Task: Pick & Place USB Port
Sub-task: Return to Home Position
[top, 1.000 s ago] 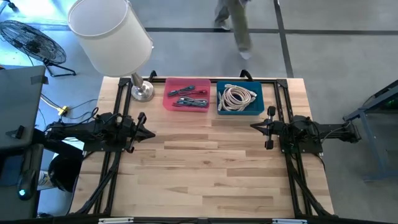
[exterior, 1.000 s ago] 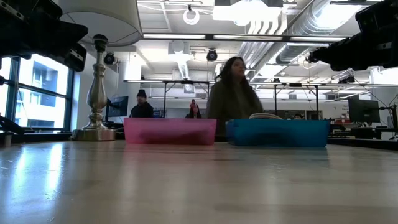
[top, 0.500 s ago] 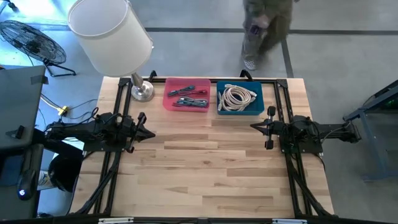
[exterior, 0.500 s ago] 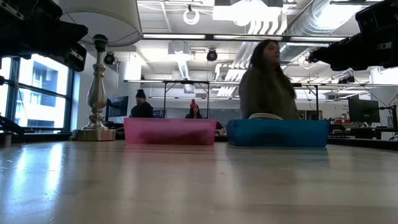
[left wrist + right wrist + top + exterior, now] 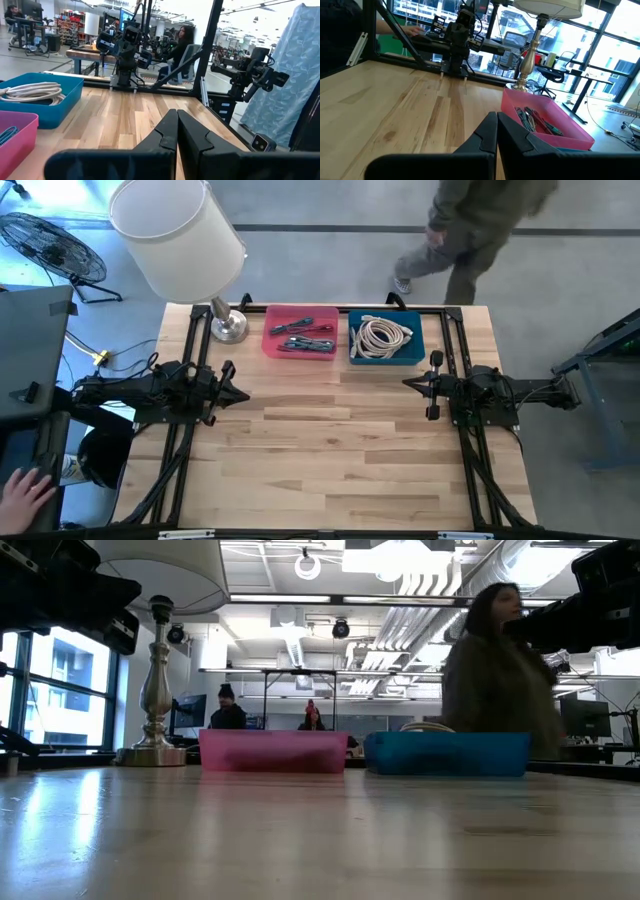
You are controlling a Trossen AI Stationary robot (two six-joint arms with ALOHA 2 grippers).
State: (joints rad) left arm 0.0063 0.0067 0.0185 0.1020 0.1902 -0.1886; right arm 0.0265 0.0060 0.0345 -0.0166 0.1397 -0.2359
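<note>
charger cables (image 5: 300, 336) lay in the red bin (image 5: 300, 312) at the worktop's far edge, just beside the blue bin (image 5: 386, 361) with a coiled pale cable (image 5: 384, 335). the left gripper (image 5: 242, 394) hung near the left edge and the right gripper (image 5: 406, 383) near the right edge, each with fingers pressed together. a lamp (image 5: 228, 328) stood at the far left corner.

Open-plan rm: grey floor (image 5: 300, 205), big windows (image 5: 65, 680), ceiling ducts (image 5: 410, 615), floor fan (image 5: 45, 245)

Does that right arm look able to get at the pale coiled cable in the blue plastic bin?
Probably yes. The right gripper rests shut close to the blue plastic bin, only bare wooden table between them, and the coiled cable lies uncovered in its open top.
</note>
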